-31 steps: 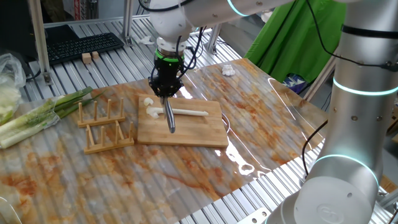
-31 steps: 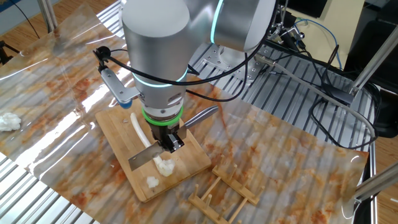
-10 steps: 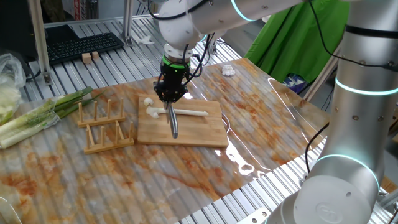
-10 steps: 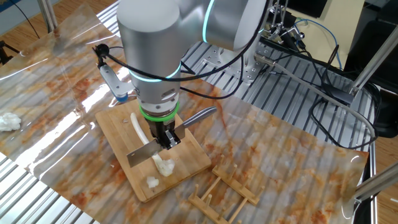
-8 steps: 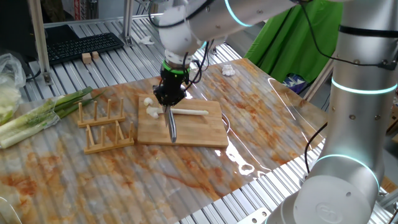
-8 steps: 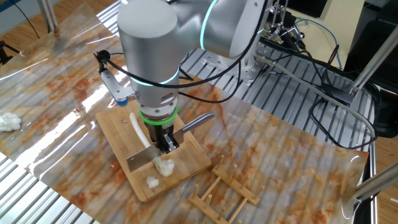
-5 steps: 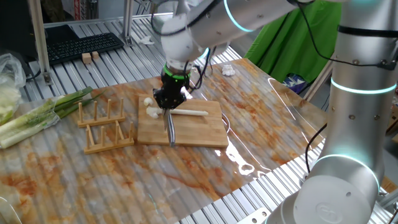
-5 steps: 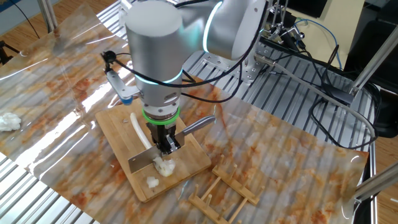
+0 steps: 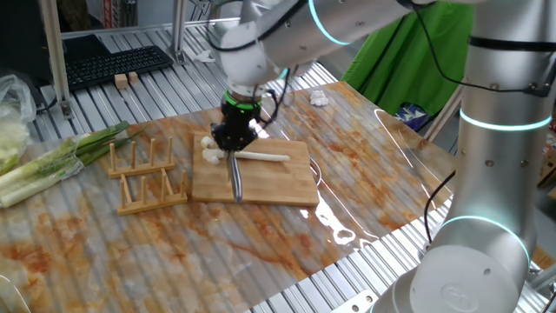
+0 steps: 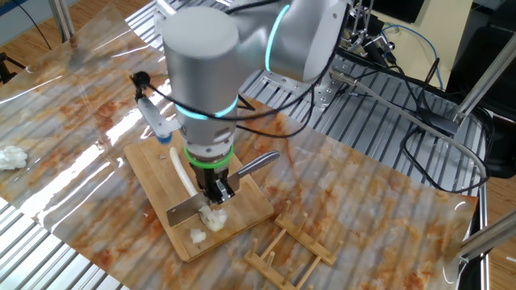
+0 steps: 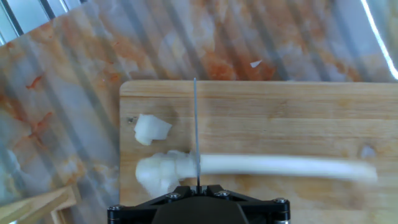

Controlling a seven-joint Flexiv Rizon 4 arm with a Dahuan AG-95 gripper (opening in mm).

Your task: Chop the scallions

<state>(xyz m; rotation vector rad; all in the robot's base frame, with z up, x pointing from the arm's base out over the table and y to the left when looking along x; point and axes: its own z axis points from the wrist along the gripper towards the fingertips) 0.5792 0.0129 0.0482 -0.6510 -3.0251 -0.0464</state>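
Observation:
A slender white scallion stalk lies across the wooden board. Two cut pieces sit at the board's left end. My gripper is shut on the grey knife, right over the stalk's cut end. In the other fixed view the blade is down beside the stalk and the cut bits. The hand view shows the blade edge-on, crossing the scallion close to its ragged left end, with a loose piece further left. The gripper clamps the blade.
A wooden rack stands left of the board, with thick green-and-white leafy stalks beyond it. A keyboard lies at the back left. A white crumpled scrap sits behind the board. The table's front edge is near.
The gripper and knife have moved down and a little left, towards the stalk's cut end. The blade now meets the scallion. The gripper has stayed shut.

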